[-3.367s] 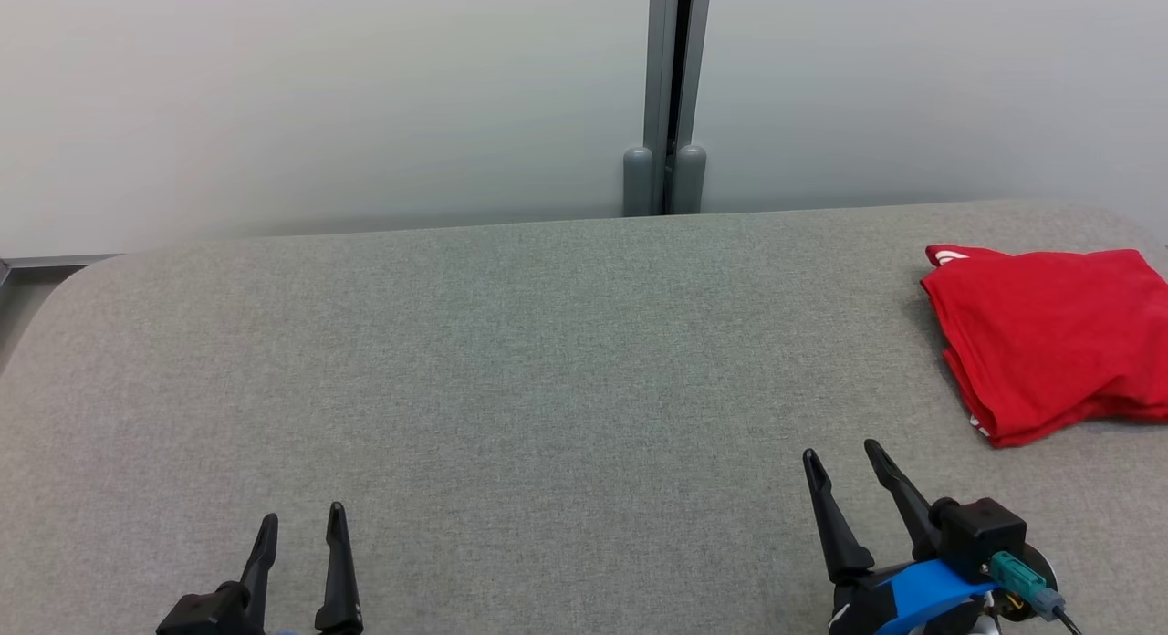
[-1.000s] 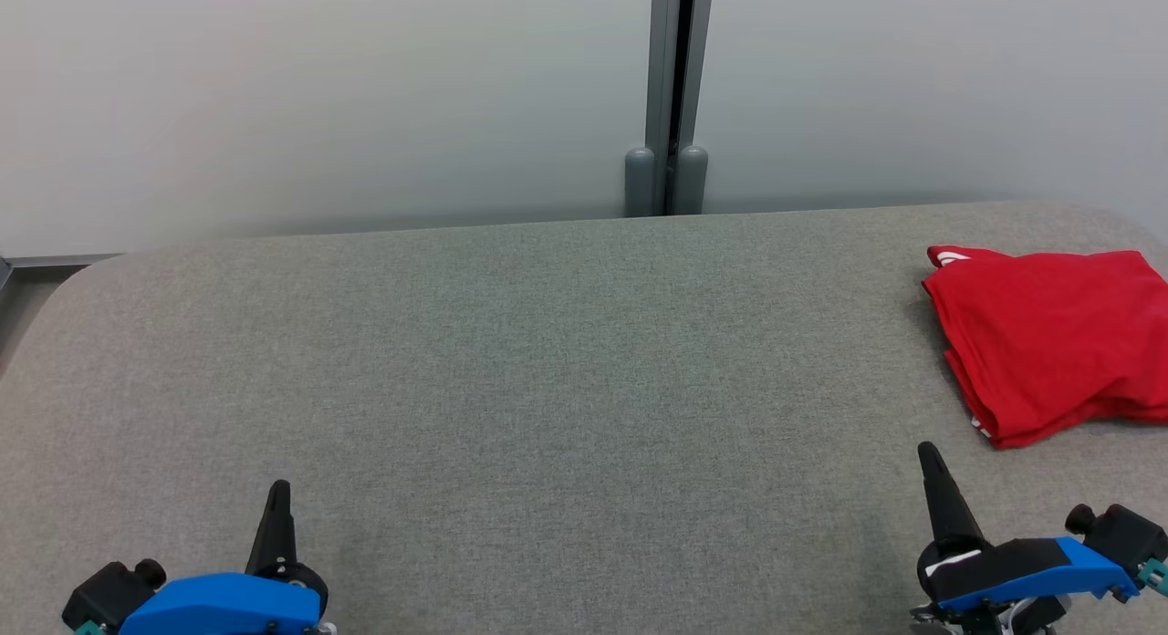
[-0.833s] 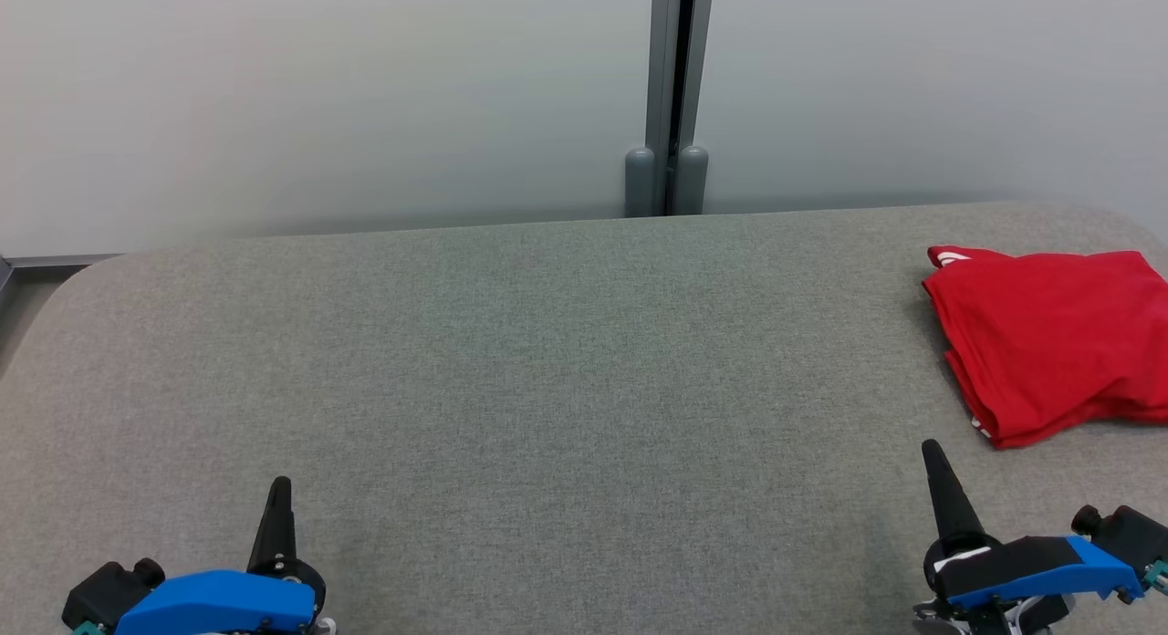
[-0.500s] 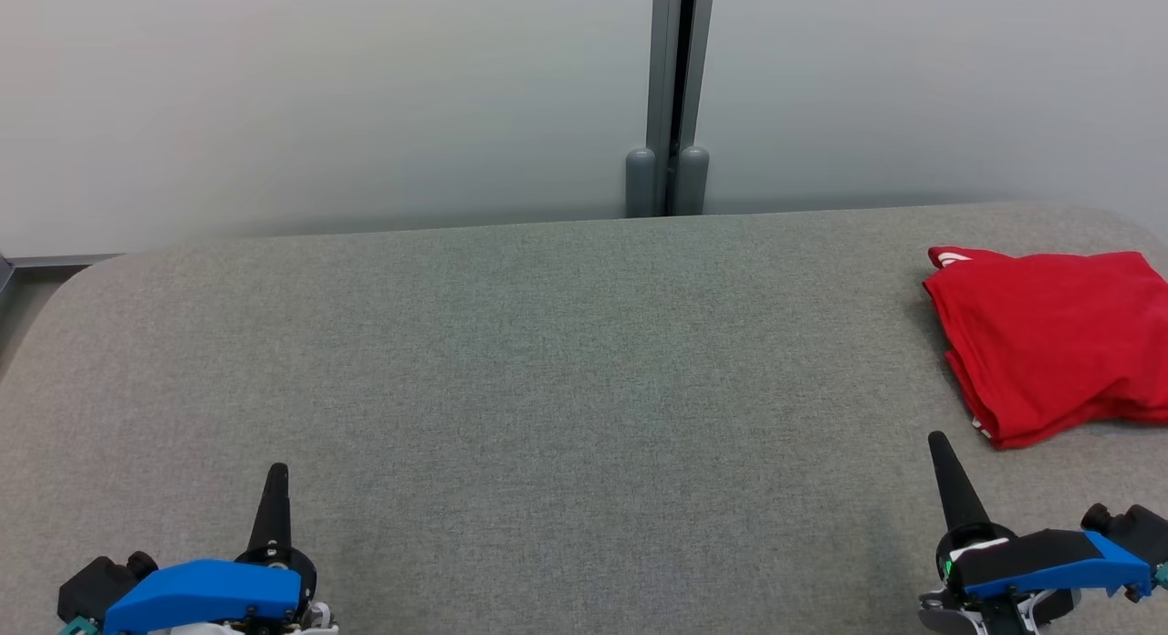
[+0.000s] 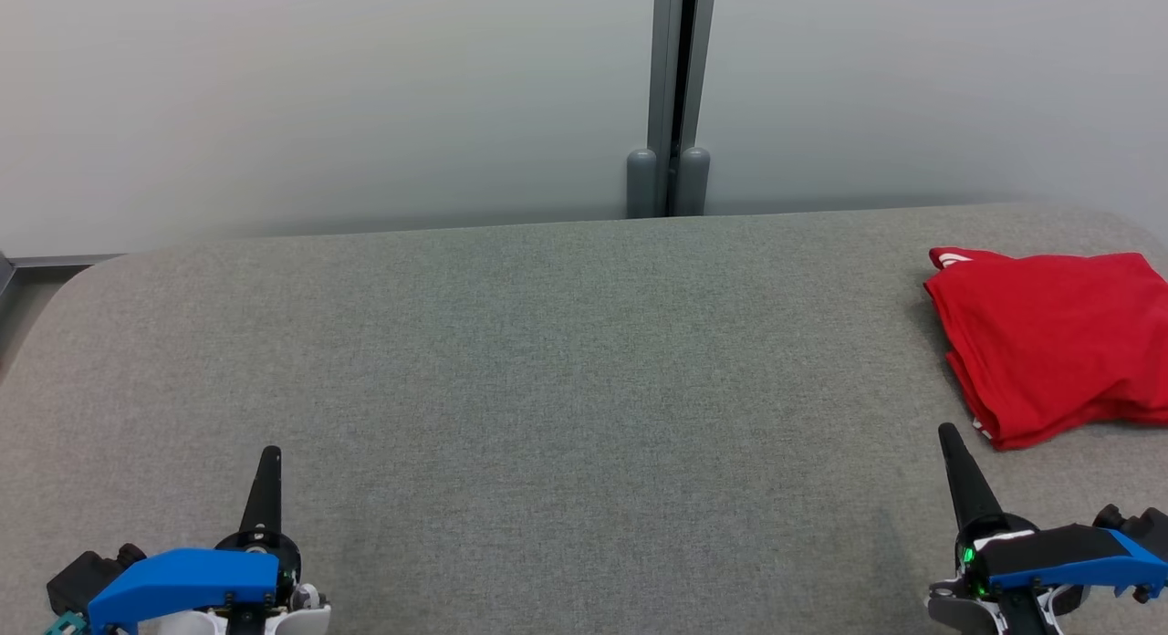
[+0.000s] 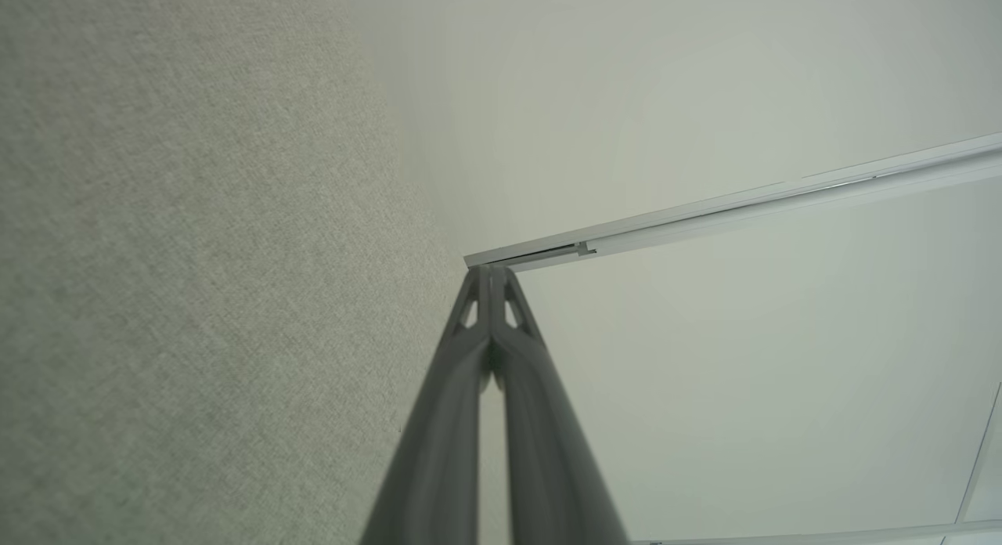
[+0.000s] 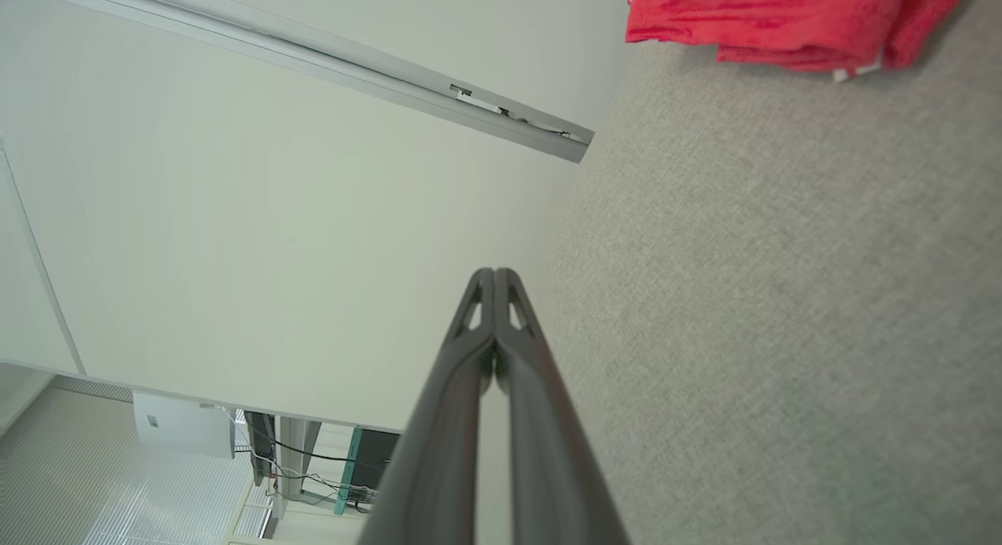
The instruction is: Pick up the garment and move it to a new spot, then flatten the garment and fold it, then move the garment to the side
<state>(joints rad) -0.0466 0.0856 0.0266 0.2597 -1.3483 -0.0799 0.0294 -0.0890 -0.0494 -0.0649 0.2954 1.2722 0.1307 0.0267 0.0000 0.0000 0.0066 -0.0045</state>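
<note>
the left hand [image 5: 269, 471] sits at the lower left of the head view, over the near part of the grey tabletop [image 5: 584, 370]. its blue body is cut off by the bottom edge. from there its 2 fingers line up into 1 dark spike, so the gap is hard to judge. the left wrist view settles it: the left hand [image 6: 491, 283] is clenched, tips pressed together, nothing between them. it hangs clear above the tabletop.

the right hand [image 5: 955, 452] is at the lower right, also partly cut by the bottom edge. in its own wrist view the right hand [image 7: 495, 283] is clenched too, gripping nothing.

the red garment [image 5: 1049, 343] lies folded on the tabletop just ahead of the right hand and slightly to its outer side. it is apart from the fingertip and well apart from the left hand. its right part runs out of the head view, so its full outline is hidden. in the right wrist view the garment [image 7: 783, 16] is cut by the top edge. stacked layers show along its near edge, with a white bit too small to identify. what kind of garment it is cannot be told.

beyond both hands a pale wall [image 5: 319, 97] with a grey post [image 5: 677, 97] stands behind the tabletop.
</note>
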